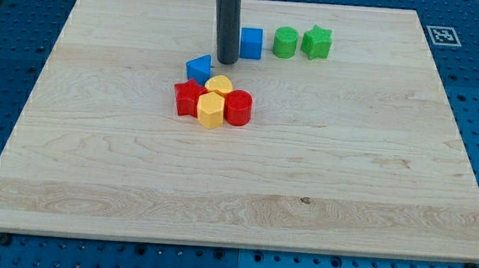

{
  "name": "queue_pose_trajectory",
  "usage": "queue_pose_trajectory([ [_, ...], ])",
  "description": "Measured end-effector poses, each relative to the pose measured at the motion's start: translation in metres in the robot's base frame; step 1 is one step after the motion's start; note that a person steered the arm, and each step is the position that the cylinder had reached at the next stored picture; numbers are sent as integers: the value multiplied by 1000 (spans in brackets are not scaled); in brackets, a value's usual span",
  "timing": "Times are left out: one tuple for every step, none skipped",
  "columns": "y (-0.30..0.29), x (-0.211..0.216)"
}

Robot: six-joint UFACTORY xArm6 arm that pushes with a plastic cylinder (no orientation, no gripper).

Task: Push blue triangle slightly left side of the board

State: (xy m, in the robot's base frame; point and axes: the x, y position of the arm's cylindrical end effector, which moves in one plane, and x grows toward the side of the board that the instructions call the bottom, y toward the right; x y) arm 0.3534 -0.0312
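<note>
Board point(92, 183): pale wood, on a blue pegboard.

Left to right:
- Red star point(188, 98), leftmost of a tight cluster left of board centre.
- Blue triangle point(199, 67), just above the cluster, apart from it or barely so. One corner appears to point to the view's left; long axis hard to judge.
- Yellow hexagon point(211, 111) and yellow heart point(218, 85), touching the reds.
- My tip point(227, 61): plain rod, no jaws to spread or close; holds nothing. Just right of the triangle, slightly above it.
- Red cylinder point(238, 108).
- Blue cube point(251, 43), close behind the rod.
- Green cylinder point(286, 43), green star point(317, 42), top row.

Progress: tip looks placed for a leftward push; triangle near centre, so the push seems undone.
</note>
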Motion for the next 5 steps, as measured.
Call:
queue_pose_trajectory([
  [-4,10],
  [-21,12],
  [-39,12],
  [-41,16],
  [-41,27],
])
